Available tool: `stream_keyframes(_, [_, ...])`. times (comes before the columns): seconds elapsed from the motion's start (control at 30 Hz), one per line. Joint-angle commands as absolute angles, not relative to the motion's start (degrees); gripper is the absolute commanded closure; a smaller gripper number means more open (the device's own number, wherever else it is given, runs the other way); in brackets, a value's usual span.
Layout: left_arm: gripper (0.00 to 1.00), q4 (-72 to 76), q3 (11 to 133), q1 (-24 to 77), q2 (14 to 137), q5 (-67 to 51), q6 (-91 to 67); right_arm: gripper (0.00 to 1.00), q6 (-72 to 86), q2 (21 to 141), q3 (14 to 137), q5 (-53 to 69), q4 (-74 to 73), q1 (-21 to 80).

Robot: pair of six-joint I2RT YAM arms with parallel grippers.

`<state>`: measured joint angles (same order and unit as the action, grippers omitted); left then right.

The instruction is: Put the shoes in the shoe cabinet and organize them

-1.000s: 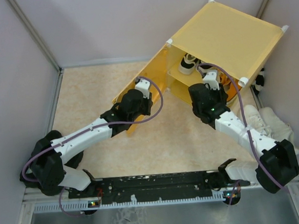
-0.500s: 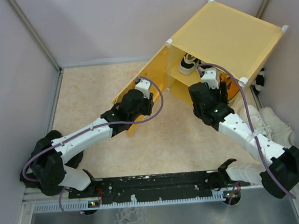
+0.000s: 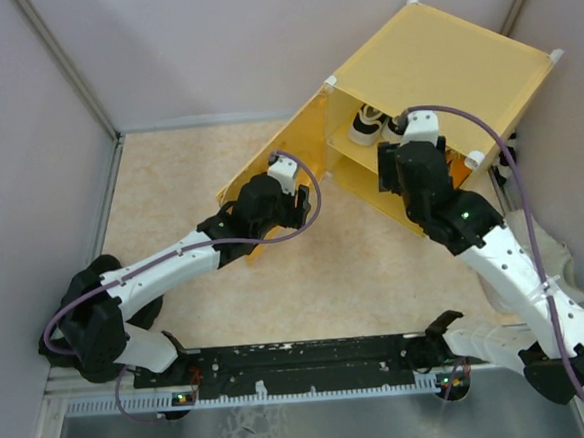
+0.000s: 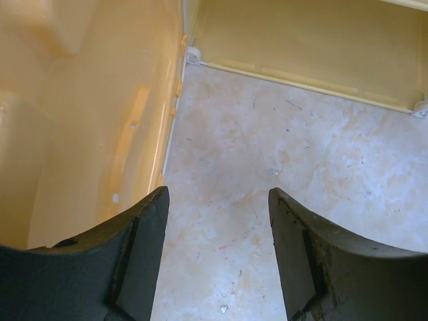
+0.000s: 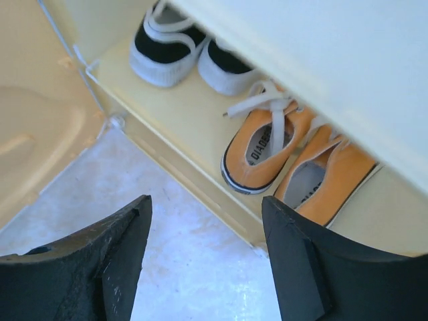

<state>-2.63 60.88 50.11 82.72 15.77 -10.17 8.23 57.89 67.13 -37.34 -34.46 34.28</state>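
Now the right gripper (image 5: 206, 224) has drawn back to the mouth of the cabinet (image 3: 442, 63), further out than a second ago, with its jaws apart and empty. Just ahead of its right finger the orange shoes (image 5: 264, 150) sit side by side inside. The black-and-white pair (image 5: 164, 50) lies further ahead, beyond the left finger. The left gripper (image 4: 217, 207) has barely shifted. Its jaws are apart and empty, with the door (image 4: 87, 100) to their left and bare floor (image 4: 281, 167) between them.
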Motion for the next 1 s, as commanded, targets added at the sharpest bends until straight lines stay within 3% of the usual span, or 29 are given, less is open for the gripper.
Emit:
stream_keyframes(0.0, [0.32,-1.2,61.0,50.3,81.3,12.7,-9.7,0.33,10.5,59.1,81.2,-37.2,-45.0,34.5])
stream_keyframes(0.23, [0.30,-1.7,61.1,50.3,81.0,11.5,-10.7,0.33,12.4,65.0,105.4,-46.9,-62.1,34.5])
stream_keyframes(0.33, [0.29,-1.4,61.1,50.4,80.5,10.7,-10.7,0.32,14.7,66.0,108.8,-57.9,-65.8,34.5])
stream_keyframes(0.47, [0.28,-1.1,60.7,50.5,79.6,10.7,-10.6,0.31,16.3,62.9,104.2,-69.2,-64.8,32.4])
stream_keyframes(0.7, [0.28,-1.2,61.1,50.8,79.8,10.0,-11.0,0.30,17.0,59.6,95.7,-56.4,-66.3,12.3])
stream_keyframes(0.97, [0.27,-0.6,60.5,51.0,79.1,8.6,-12.0,0.26,15.2,55.9,87.4,-50.7,-65.3,1.7])
